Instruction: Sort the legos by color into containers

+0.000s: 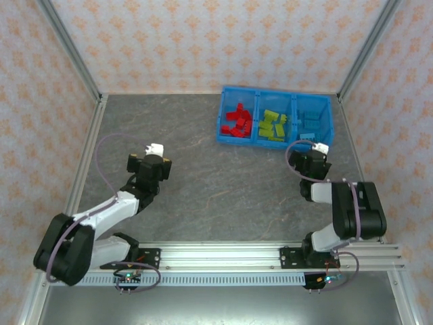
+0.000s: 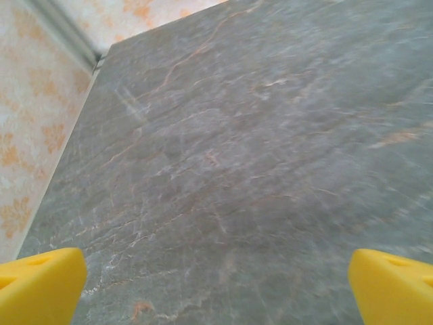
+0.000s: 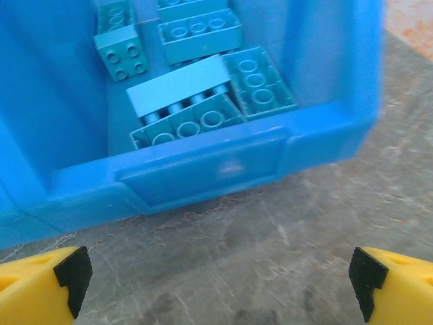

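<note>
The containers are one bright blue bin (image 1: 270,141) of three compartments at the table's back right. Red legos (image 1: 238,123) fill its left compartment, yellow-green legos (image 1: 272,125) the middle one, and light blue legos (image 1: 311,122) the right one. My right gripper (image 1: 319,145) hovers just in front of the right compartment. It is open (image 3: 216,288) over bare table, with nothing between its yellow fingers (image 3: 40,288). Beyond the bin's front wall (image 3: 203,169) lie several light blue legos (image 3: 203,101). My left gripper (image 1: 154,148) is far to the left, open (image 2: 216,291) over bare table.
The grey marble-patterned table (image 1: 216,176) is ringed by patterned walls with metal corner posts (image 1: 71,51). A wall and its metal strip (image 2: 67,34) run close on the left of the left gripper. The arm bases sit on a rail (image 1: 223,257) at the near edge.
</note>
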